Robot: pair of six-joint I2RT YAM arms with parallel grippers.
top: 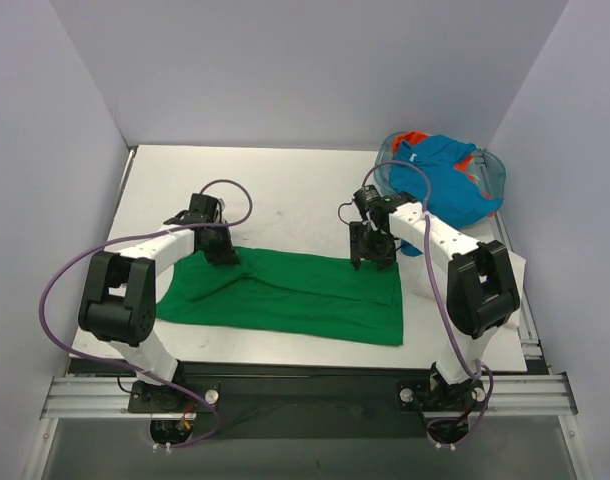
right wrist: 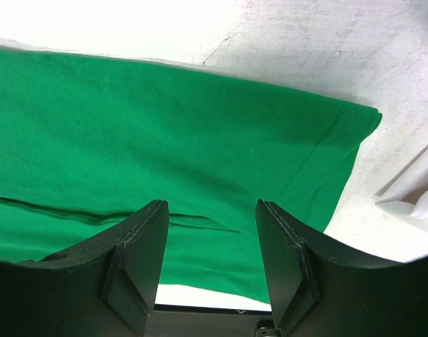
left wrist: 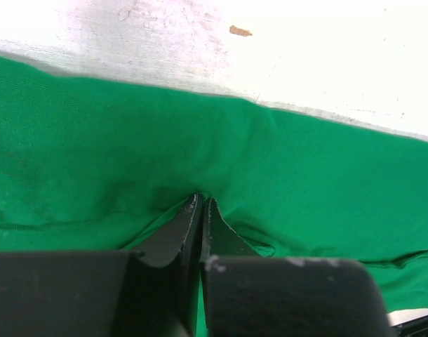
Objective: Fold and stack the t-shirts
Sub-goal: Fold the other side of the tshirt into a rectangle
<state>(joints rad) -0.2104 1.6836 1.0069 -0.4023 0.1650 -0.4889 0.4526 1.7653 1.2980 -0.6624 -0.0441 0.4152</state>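
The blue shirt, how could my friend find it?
Look at the white table, then its far right corner, where a clear tub sits. The turquoise t-shirt is crumpled inside with a bit of orange-red shirt, unlike the green t-shirt spread flat mid-table.

Bare table (top: pixel 285 190) free behind green shirt (top: pixel 305 295); bin (top: pixel 499 178) blocks far-R corner.

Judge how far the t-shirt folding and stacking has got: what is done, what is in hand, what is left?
Done: the green t-shirt lies on the table, seemingly folded lengthwise into a band. In hand: the left gripper is shut, pinching its top layer's near edge; the right gripper hangs open over its right end. Left: the blue t-shirt and an orange-red one sit bunched in the clear container; nothing is stacked.
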